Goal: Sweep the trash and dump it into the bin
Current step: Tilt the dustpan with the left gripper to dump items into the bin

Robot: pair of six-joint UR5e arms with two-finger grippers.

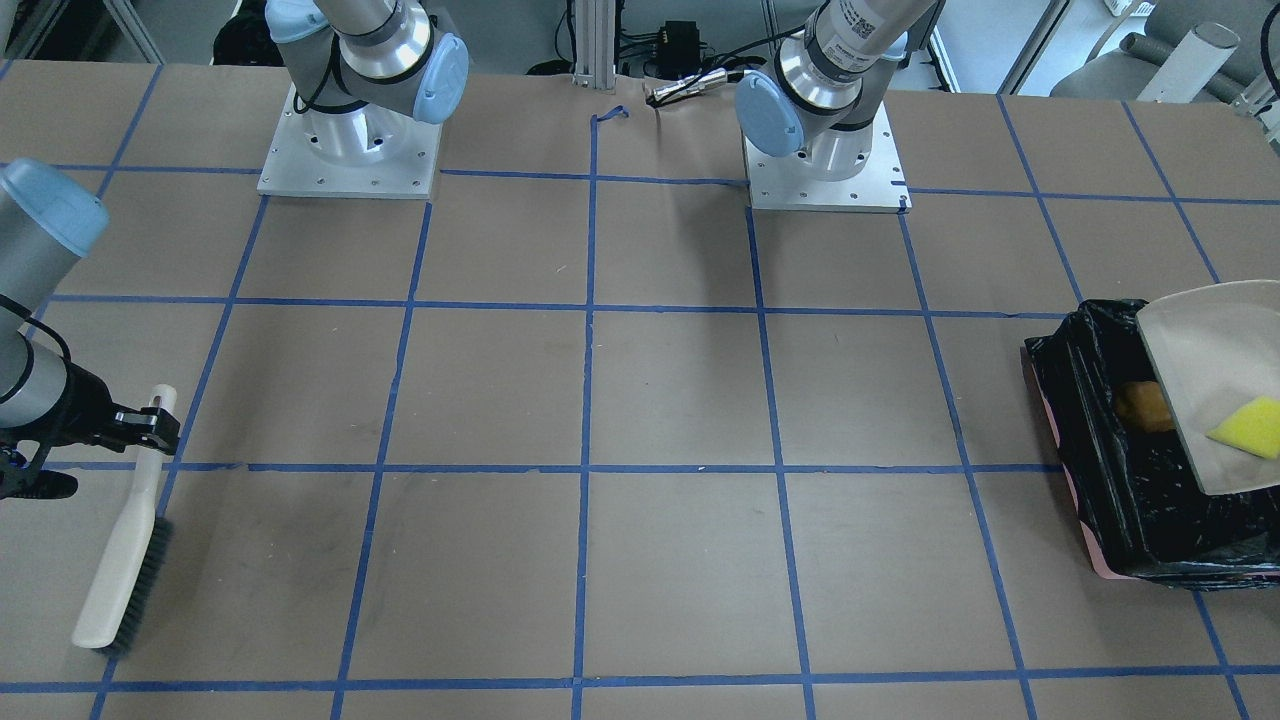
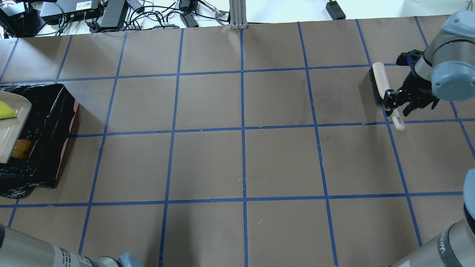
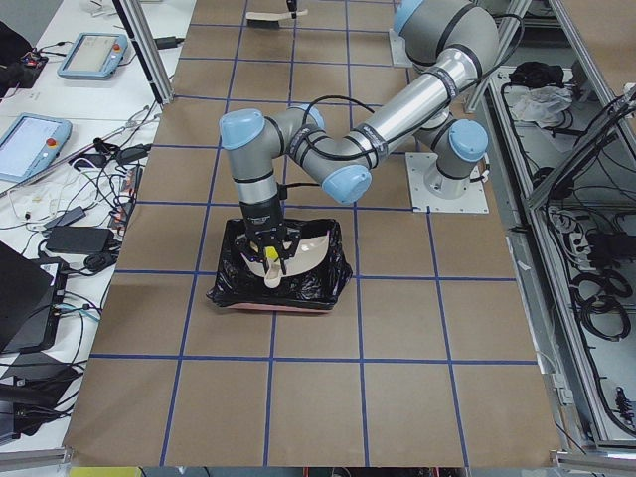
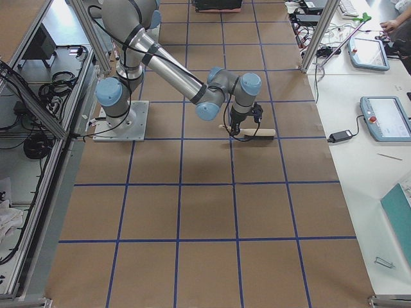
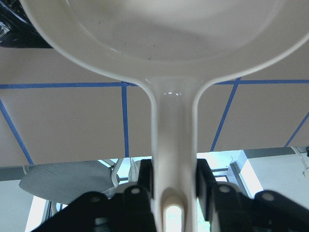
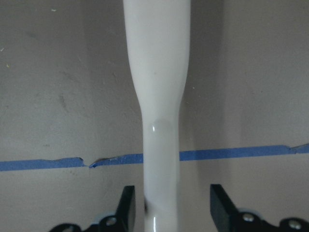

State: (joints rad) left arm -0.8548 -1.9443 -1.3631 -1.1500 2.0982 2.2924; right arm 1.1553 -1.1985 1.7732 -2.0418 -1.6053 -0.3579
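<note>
1. Beige plastic dustpan [image 1: 1200, 360] hangs tilted over the bin [image 1: 1095, 480], which stands at the end of the table [image 1: 680, 400] on the robot's left side. The left gripper [image 5: 174, 182] has its fingers closed tightly on both sides of the pan's handle.
2. I judge the step in hand to be the dumping. The sweeping looks finished, because no trash lies on the brown paper.
3. One golden-brown lump [image 1: 1143, 406] lies inside the black bag, just beside the lower edge of the pan. The yellow-green sponge wedge [image 1: 1248, 427] rests on the floor of the pan and is not yet in the bin.
4. The next move, as I judge it, is to tip the pan more steeply with its lip kept over the bag, so that the sponge slides off. It is light, so it may cling and need a small shake.
5. The right gripper [image 6: 172, 198] is at the opposite end, low over the brush [image 1: 120, 570], which appears to lie on the table. Its fingers stand apart with the brush handle between them and hold nothing.
6. Count: one bin, one dustpan, one brush. Two trash pieces are visible; a third, pale piece I cannot find in any view.
</note>
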